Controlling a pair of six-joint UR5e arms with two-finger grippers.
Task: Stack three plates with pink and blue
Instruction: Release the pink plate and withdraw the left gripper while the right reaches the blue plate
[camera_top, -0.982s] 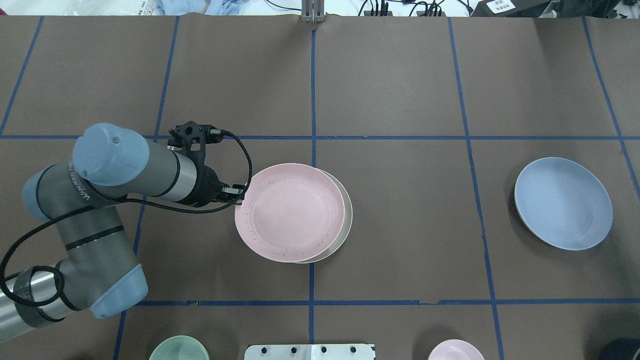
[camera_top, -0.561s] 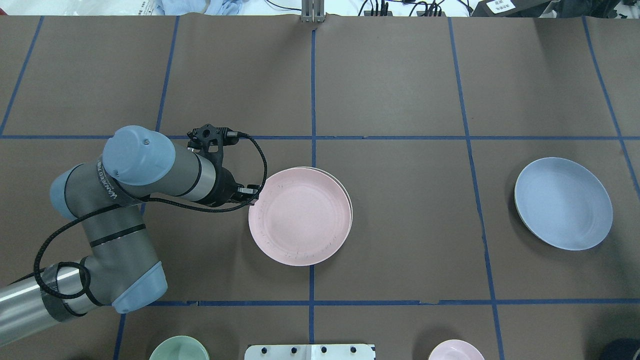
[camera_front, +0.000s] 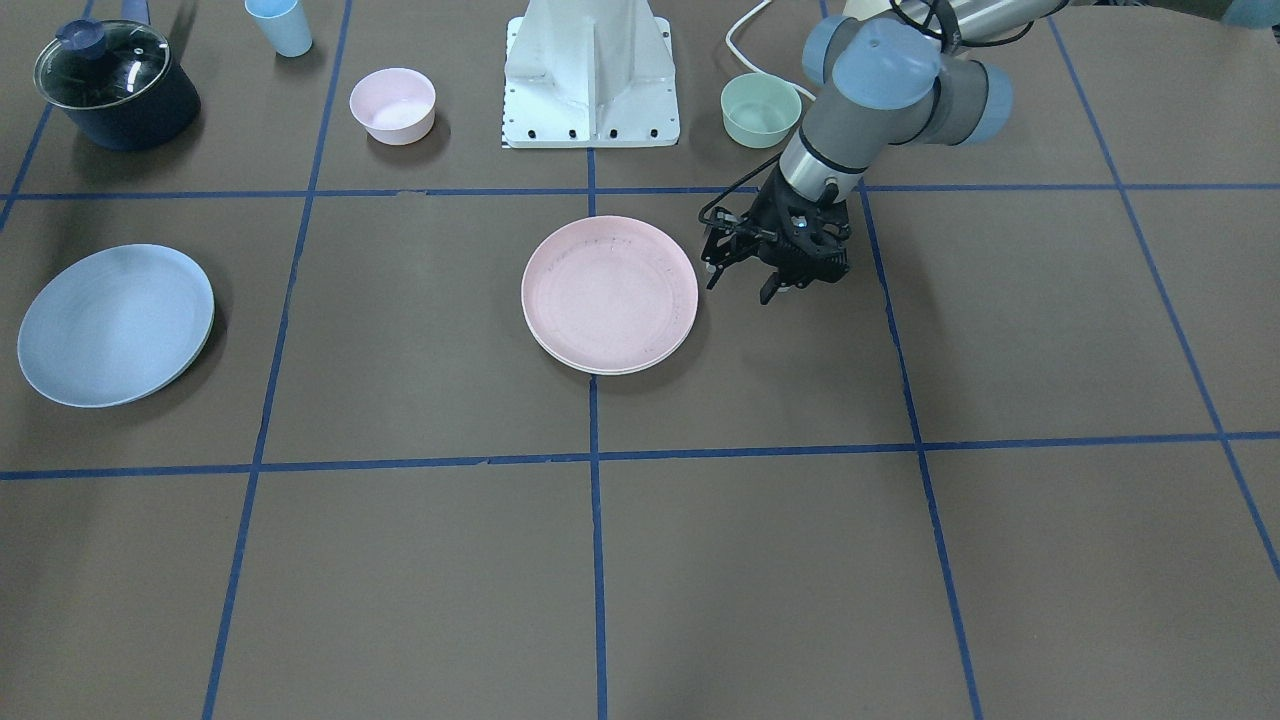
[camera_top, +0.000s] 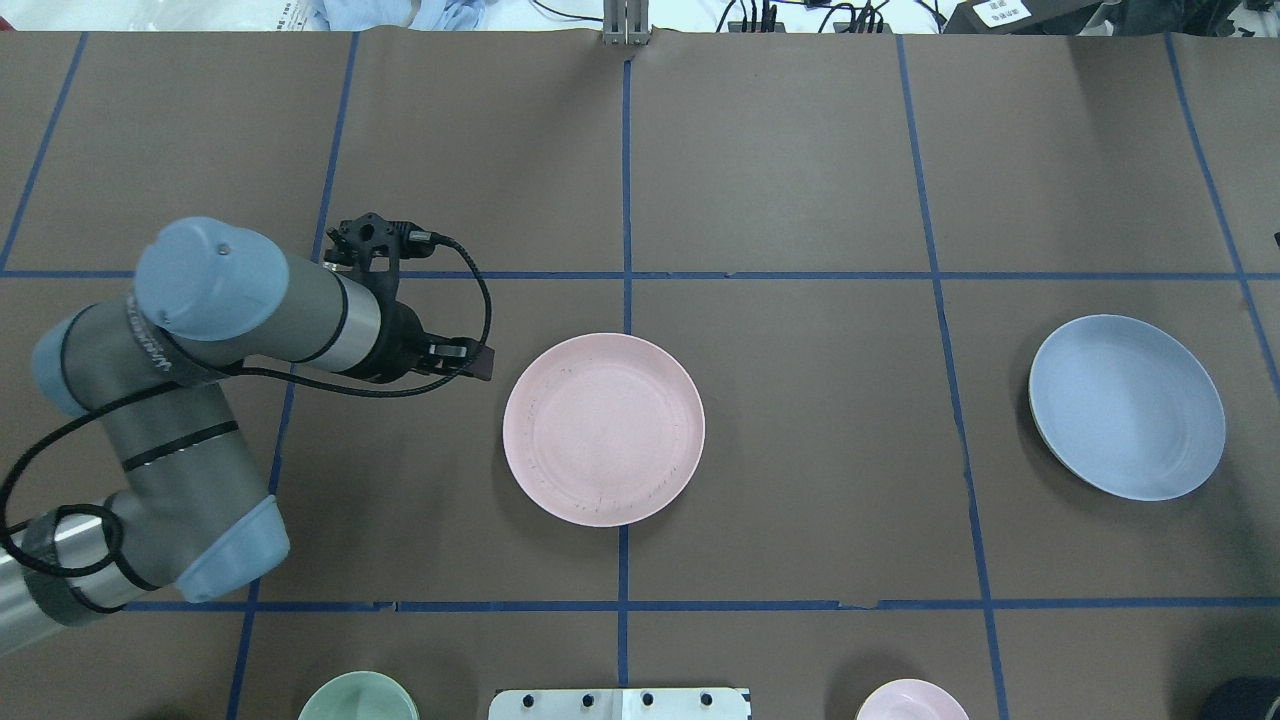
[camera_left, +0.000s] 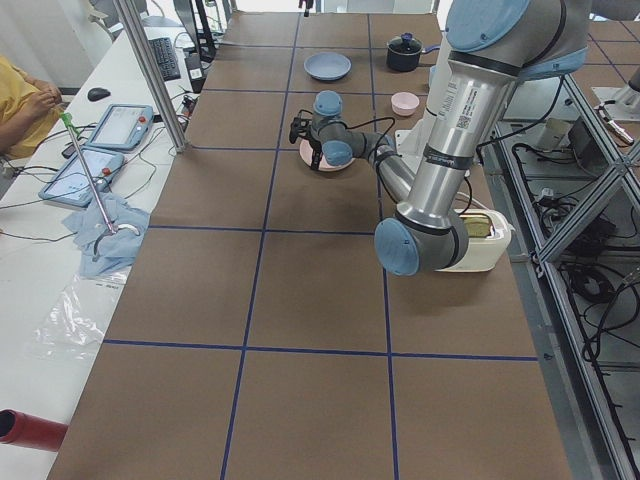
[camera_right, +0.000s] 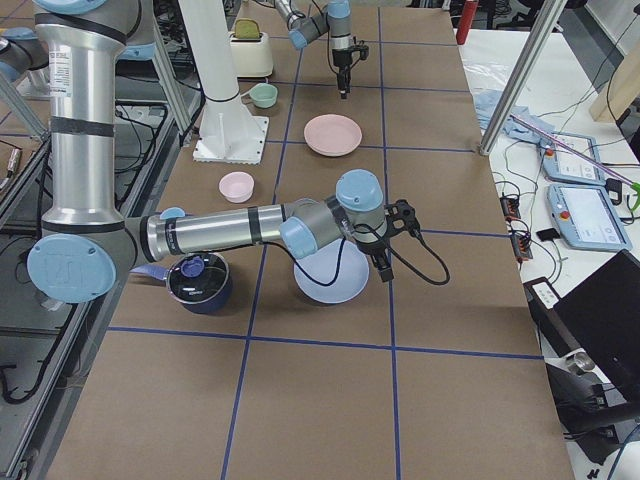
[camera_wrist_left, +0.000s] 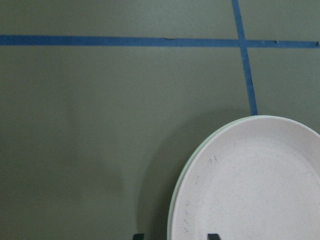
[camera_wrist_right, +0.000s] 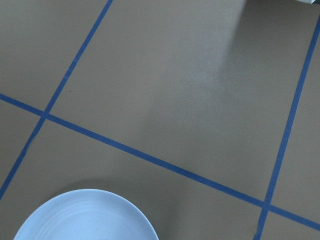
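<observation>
Pink plate (camera_top: 603, 430) lies flat at mid-table, over the centre tape (camera_top: 625, 200) line. It sits on the cream plate (camera_wrist_left: 174, 202), nearly concentric. Only a thin pale rim of the lower one shows, clearest in the left wrist view and along the near edge in the front view.

Blue plate (camera_top: 1127, 407) lies alone and flat, well apart, toward the robot's right end of the table (camera_top: 800, 150). It is not on the stack.

Left gripper (camera_top: 485, 362) is just beside the pink plate's rim on the robot's left side, clear of it and holding nothing. Fingers are spread: the front view shows two separate tips, and the left wrist view shows two dark tips set apart at the bottom edge.

Right gripper (camera_right: 384, 266) shows clearly only in the right side view, where it overlaps the blue plate's rim. Whether its fingers are spread or pressed together I cannot tell, but it is well above the plate, not touching it. The right wrist view shows the blue plate's edge at the bottom of the frame and no fingers.

Near the robot's base: mint bowl (camera_front: 760, 110) on its left, pink bowl (camera_front: 392, 105) on its right. Farther right are a lidded pot (camera_front: 115, 85) and a pale blue cup (camera_front: 280, 25).
</observation>
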